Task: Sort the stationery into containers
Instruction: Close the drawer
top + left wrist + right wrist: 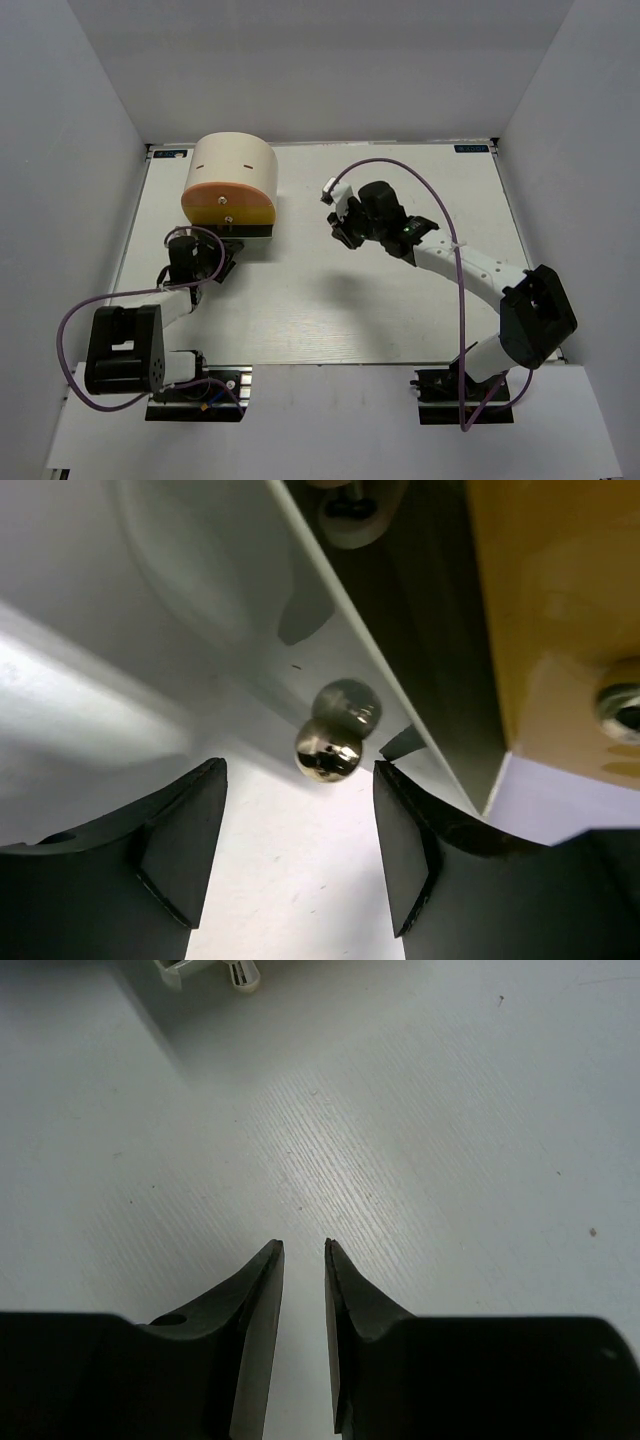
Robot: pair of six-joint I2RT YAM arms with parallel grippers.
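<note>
One cream container point(235, 165), two grippers.
Left gripper point(298, 772) has its jaws apart just before one shiny knob point(328, 750); right gripper point(303, 1245) is almost together, with a thin gap, empty.

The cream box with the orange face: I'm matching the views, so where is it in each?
Top external: cream box, upper left.
Left wrist: its orange face, upper right.
Right wrist: not in it.
Shared landmark: the white table.
</note>
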